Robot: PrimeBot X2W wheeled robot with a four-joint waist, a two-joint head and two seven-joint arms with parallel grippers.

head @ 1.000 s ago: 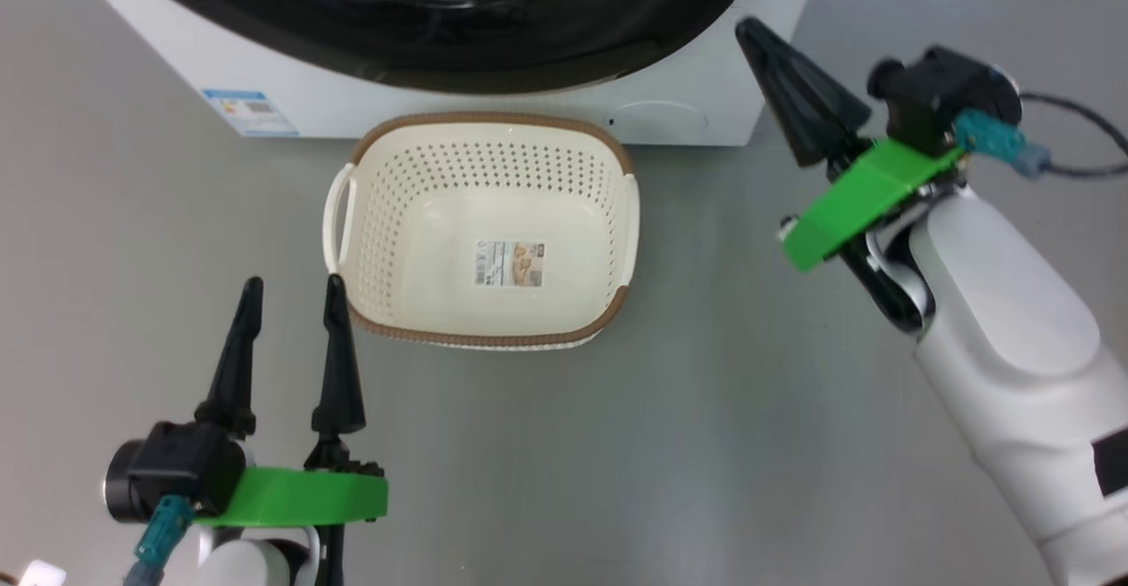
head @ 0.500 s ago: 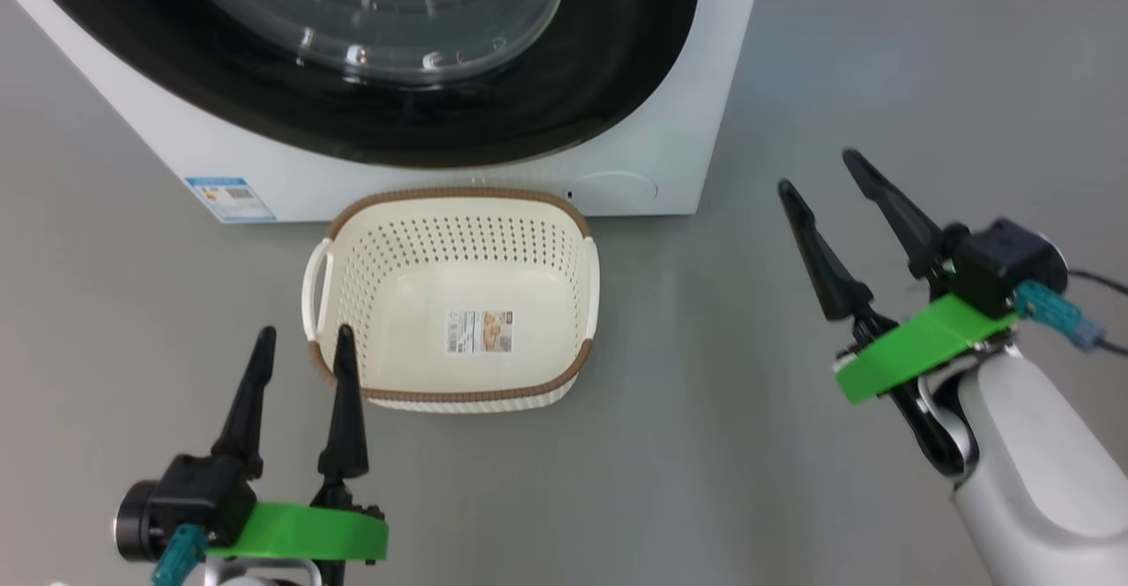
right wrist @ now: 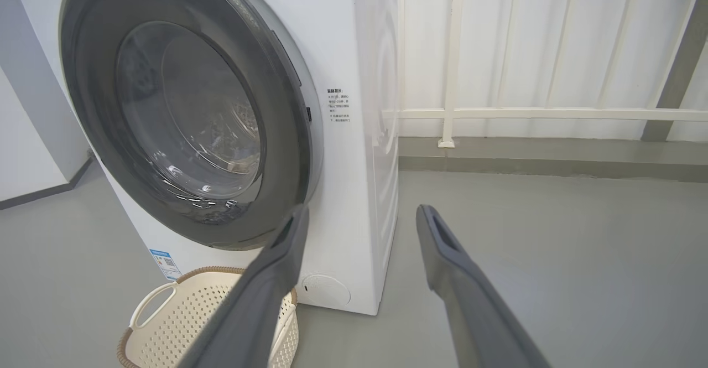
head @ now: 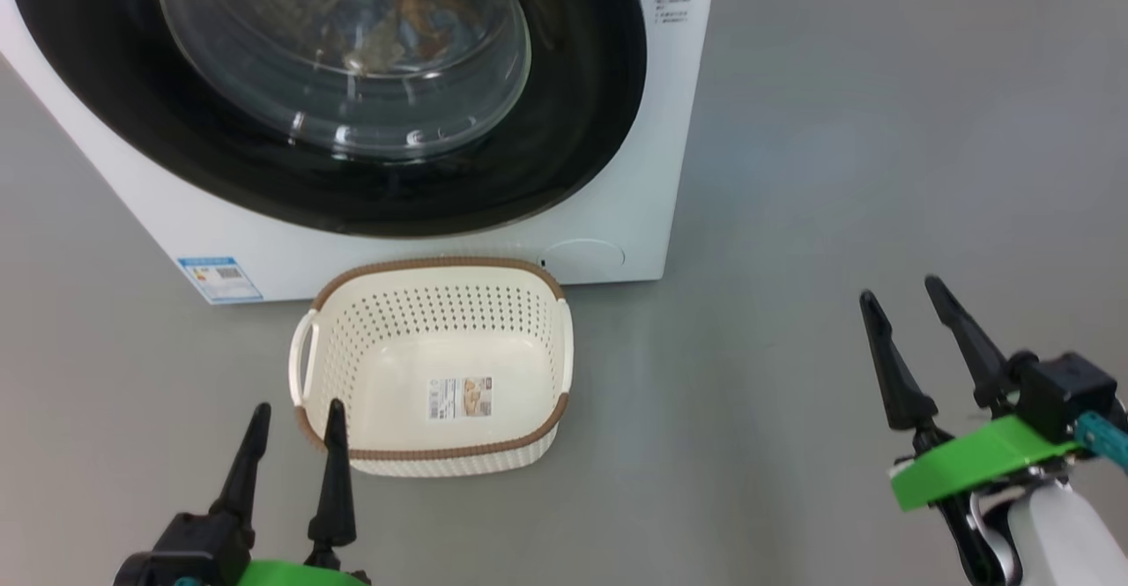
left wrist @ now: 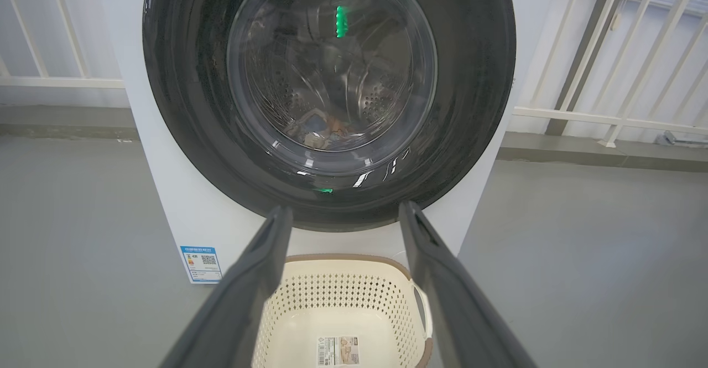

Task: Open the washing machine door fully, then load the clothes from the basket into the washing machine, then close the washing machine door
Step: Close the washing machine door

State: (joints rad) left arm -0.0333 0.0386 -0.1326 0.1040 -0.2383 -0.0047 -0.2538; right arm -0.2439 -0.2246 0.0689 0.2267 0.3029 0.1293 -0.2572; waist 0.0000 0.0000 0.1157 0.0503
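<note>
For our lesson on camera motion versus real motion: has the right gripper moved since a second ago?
Yes. The right gripper has drawn back from beside the washing machine near its round cap, toward the robot, and opened.

White washing machine (head: 617, 172), glossy black washing machine door (head: 582, 128); cream perforated basket (head: 529, 339) with brown rim.

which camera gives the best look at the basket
The head view: the whole basket sits in frame from above, empty, with its label on its floor. The left wrist view shows its far part between two dark fingers, cut off at the bottom edge. The right wrist view shows one handle and corner, partly behind a finger.
</note>
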